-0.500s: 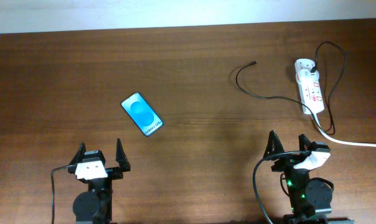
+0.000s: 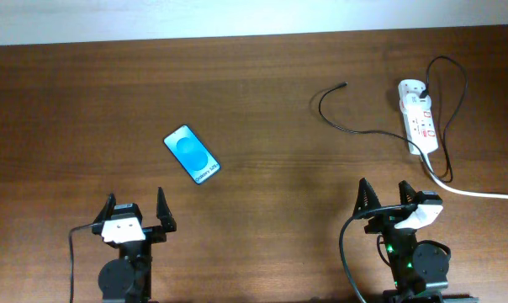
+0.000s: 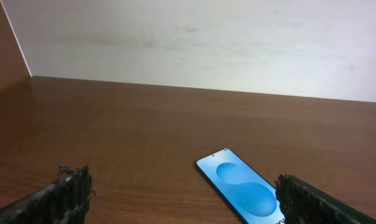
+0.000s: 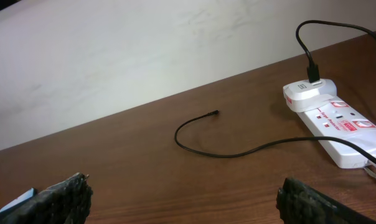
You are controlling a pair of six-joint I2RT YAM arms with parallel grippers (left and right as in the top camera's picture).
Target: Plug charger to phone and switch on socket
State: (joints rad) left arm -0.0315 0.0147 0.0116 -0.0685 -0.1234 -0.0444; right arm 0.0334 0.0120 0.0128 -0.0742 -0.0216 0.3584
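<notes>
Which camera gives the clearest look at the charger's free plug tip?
Right wrist: the charger lies close, its tip plainly resting on the table. Overhead shows the whole cable, but the tip is tiny. Left wrist misses it entirely.

1. The phone (image 2: 192, 155) lies on the table (image 2: 262, 76), at 9 o'clock from its middle.
2. The socket (image 2: 419, 116) lies well apart, at 3 o'clock from the phone.
3. The charger (image 4: 238, 155) loops at the socket's 9 o'clock.
4. The left gripper (image 2: 136, 202) sits between the phone's 7 and 8 o'clock, and the right gripper (image 2: 383, 192) at the socket's 7 o'clock.
</notes>
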